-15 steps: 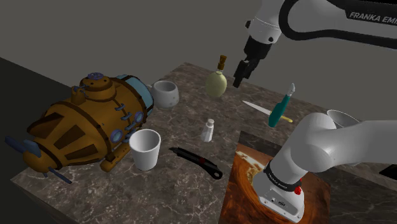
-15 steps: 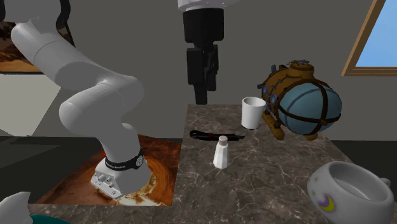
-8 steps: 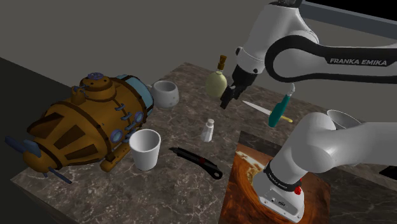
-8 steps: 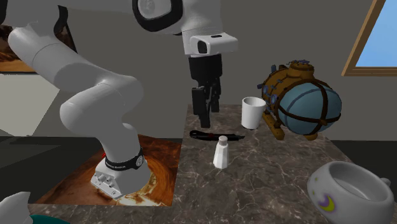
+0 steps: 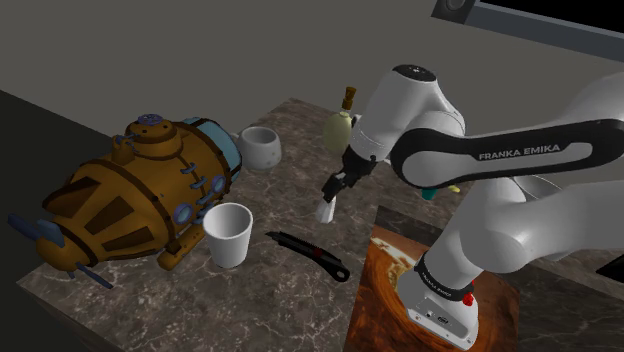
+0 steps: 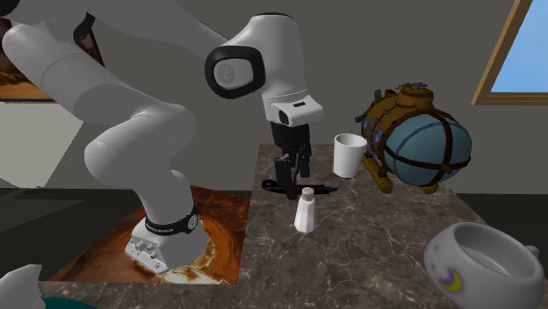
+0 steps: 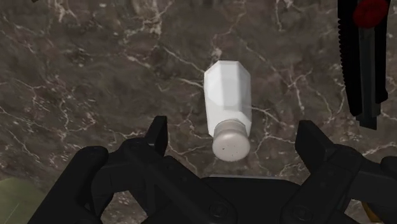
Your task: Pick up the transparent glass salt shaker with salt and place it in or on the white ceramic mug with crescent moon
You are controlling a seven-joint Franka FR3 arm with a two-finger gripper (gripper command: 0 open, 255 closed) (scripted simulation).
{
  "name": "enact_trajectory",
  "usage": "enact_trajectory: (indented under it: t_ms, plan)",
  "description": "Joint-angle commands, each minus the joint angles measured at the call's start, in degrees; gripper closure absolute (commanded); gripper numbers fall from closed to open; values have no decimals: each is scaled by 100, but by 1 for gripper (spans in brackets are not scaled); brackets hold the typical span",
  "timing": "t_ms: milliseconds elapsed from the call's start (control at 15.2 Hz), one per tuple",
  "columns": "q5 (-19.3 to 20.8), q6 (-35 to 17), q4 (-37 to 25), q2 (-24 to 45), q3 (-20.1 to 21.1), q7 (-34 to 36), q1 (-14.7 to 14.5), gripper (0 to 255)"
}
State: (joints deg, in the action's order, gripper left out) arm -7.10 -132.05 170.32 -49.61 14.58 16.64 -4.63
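**White shaker bracketed by wide-open fingers: the grasp to be set low and square**

White and faceted, with a rounded cap, the shaker (image 6: 306,211) stands upright near the middle of the marble table (image 5: 250,300). In the wrist view it (image 7: 228,105) is seen from above, between the two fingers and touched by neither. The gripper (image 7: 235,130) is spread wide and holds nothing. In the second exterior view the gripper (image 6: 294,180) hangs just above and a little beyond the cap.

The descent is judged best made straight down, until the pads sit on the body below the cap. A grip on the narrow cap could slip or tip the shaker. The cap should be centred between the fingers before they are brought together, so that neither pad lands first and pushes it over.

A black knife (image 5: 310,255) lies just beside the shaker, on its near side in the shoulder view. It should be kept clear of the fingers.

The moon mug (image 6: 457,255) is well apart, at the near right of the second exterior view. A clean lift is judged necessary before the carry.
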Motion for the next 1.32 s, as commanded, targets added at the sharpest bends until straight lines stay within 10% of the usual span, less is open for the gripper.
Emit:
enact_trajectory:
  t_ms: [0, 924, 990, 1254]
  plan:
    - [-46, -327, 114, 172, 74, 76, -7, 0]
    - [-58, -1189, 308, 839, 180, 94, 83, 0]
    - [-58, -1189, 308, 839, 180, 94, 83, 255]
    - [-57, -1189, 306, 840, 180, 93, 84, 255]
